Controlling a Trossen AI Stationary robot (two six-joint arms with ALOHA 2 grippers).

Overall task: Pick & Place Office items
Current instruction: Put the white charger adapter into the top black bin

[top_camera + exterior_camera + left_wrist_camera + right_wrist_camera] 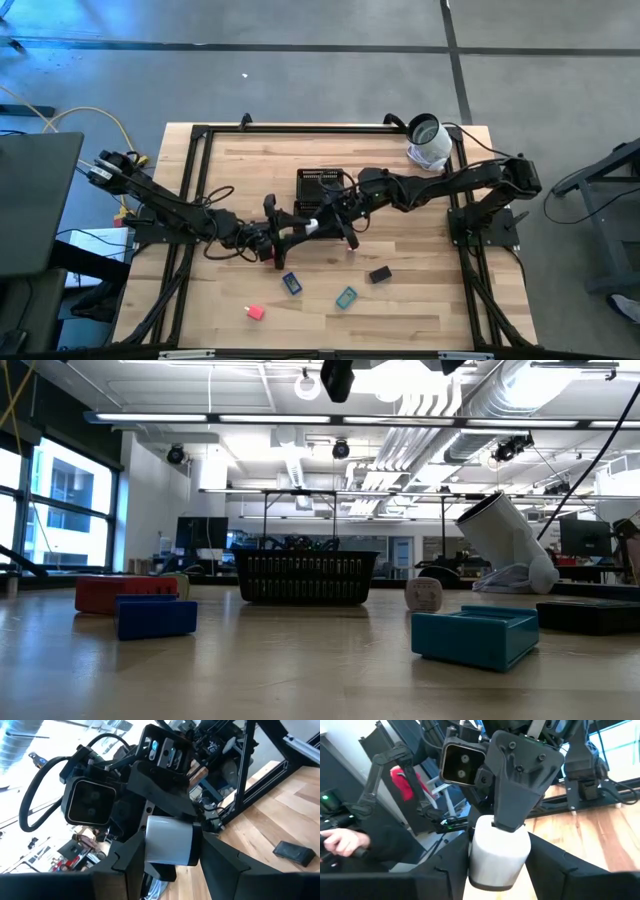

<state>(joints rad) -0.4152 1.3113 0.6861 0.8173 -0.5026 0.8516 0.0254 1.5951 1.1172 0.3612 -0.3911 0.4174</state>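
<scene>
A small white blocky piece [313,225] sits between my two grippers over the table's middle, near the black mesh tray [320,185]. My left gripper [302,226] comes from the left and my right gripper [326,222] from the right, tip to tip, both shut on this piece. Four other items lie flat on the wood nearer the near edge: blue [291,283], teal [346,297], black [379,274] and red [254,312]. The low view shows none of the grippers at table height. My left gripper pinches the white piece's one end [167,847] between its two fingers [127,862], reaching level from the table's left. The piece is held off the table. My right gripper pinches the white piece's other end [497,862] between its two fingers [550,867], coming level from the table's right. Its jaws stand turned about a quarter against the left gripper's, whose finger [515,795] covers the far end.
The white-and-grey roll [428,140] leans at the far right corner, also seen in the low view as the roll [505,540]. A small pale cube [423,595] stands beside the tray [305,575]. A person's hand [342,842] shows beyond the table.
</scene>
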